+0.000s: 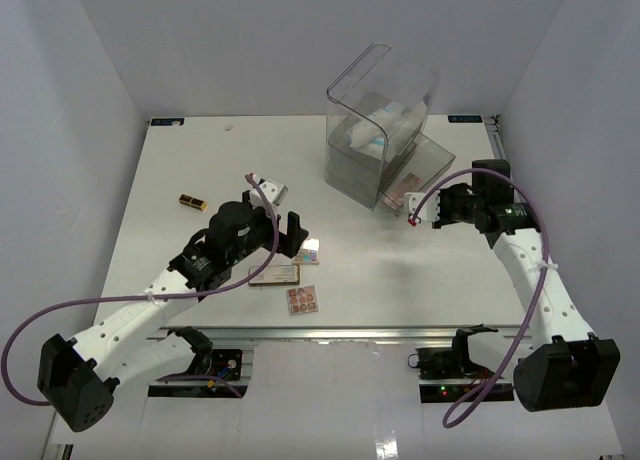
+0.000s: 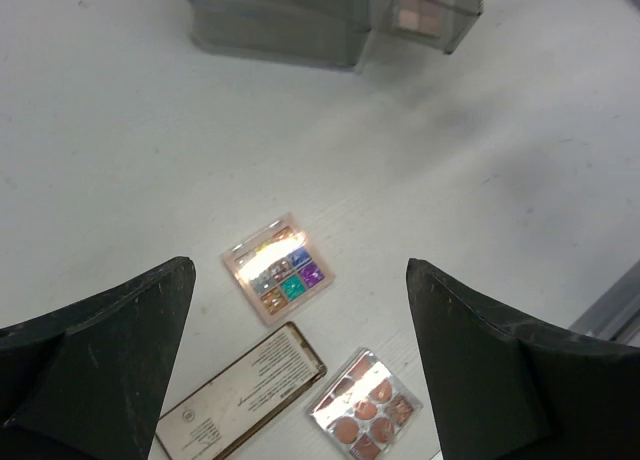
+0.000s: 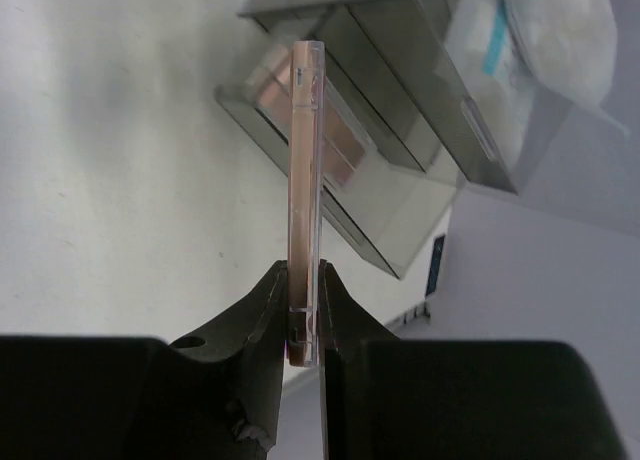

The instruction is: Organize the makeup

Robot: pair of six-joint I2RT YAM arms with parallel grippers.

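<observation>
Looking down from the top camera, you have the clear drawer box (image 1: 380,120) standing on the white table (image 1: 200,160). Its lower drawer (image 1: 428,160) is pulled out toward the arms. White-and-light-blue packets (image 1: 378,130) lie in the box's upper compartment. A palette with pinkish pans (image 2: 420,10) lies flat inside the open drawer.

Your right gripper (image 3: 303,300) is clenched on a thin pink-edged palette (image 3: 305,160). It grips the palette by one end, so the right wrist view shows it edge-on, pointing up from the fingers. The palette hangs just in front of the open drawer, on the arms' side of the box. You cannot tell from these views whether it touches the drawer.

Your left gripper (image 2: 300,280) is spread wide and grasps nothing. It hovers well to the left of the box, above three items that lie flat on the table near each other. Nearest the box is a small square palette with bright coloured pans (image 2: 278,270). Farther from the box lie a long brown-rimmed palette (image 2: 240,395) and a palette with round pinkish-brown pans (image 2: 365,415), side by side.

A black-gold tube (image 1: 193,201) lies farther left again, the item farthest from the box and apart from the rest.
</observation>
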